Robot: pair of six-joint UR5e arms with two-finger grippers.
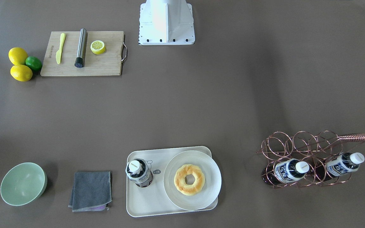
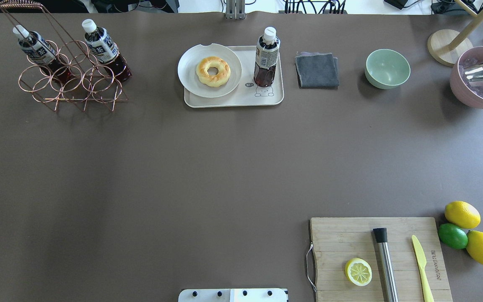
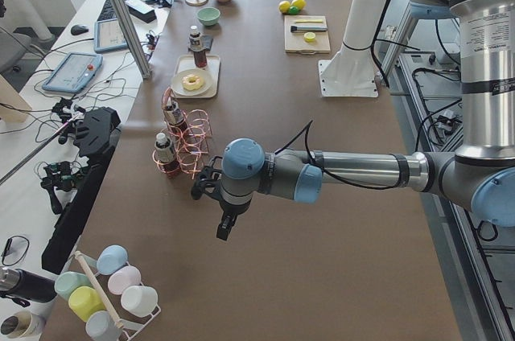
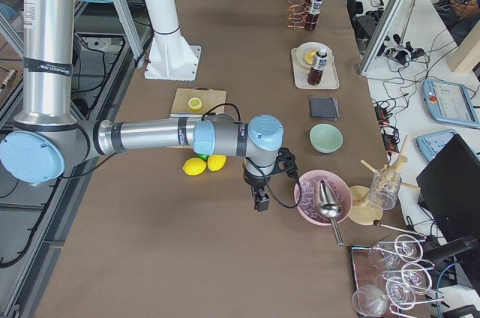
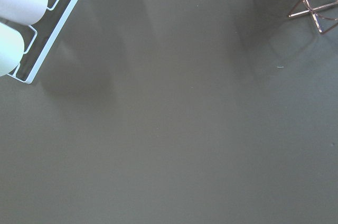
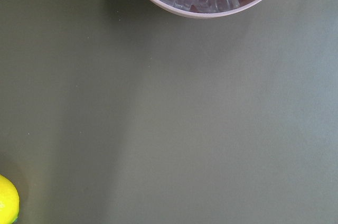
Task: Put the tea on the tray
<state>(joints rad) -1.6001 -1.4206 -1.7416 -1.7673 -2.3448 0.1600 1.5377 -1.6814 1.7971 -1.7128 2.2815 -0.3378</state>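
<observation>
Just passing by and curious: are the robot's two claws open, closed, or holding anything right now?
Left gripper: cannot be told; only a side view shows it.
Right gripper: cannot be told, likewise.

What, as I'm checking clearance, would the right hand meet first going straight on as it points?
Probably the bare table: the right hand points down, with the ice bowl and a lemon only at its wrist view's edges.

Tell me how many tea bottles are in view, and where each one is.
3. One tea bottle stands upright on the tray, beside the plate. The second bottle and the third bottle lie tilted in the copper wire rack, side by side. None seems hidden.
</observation>
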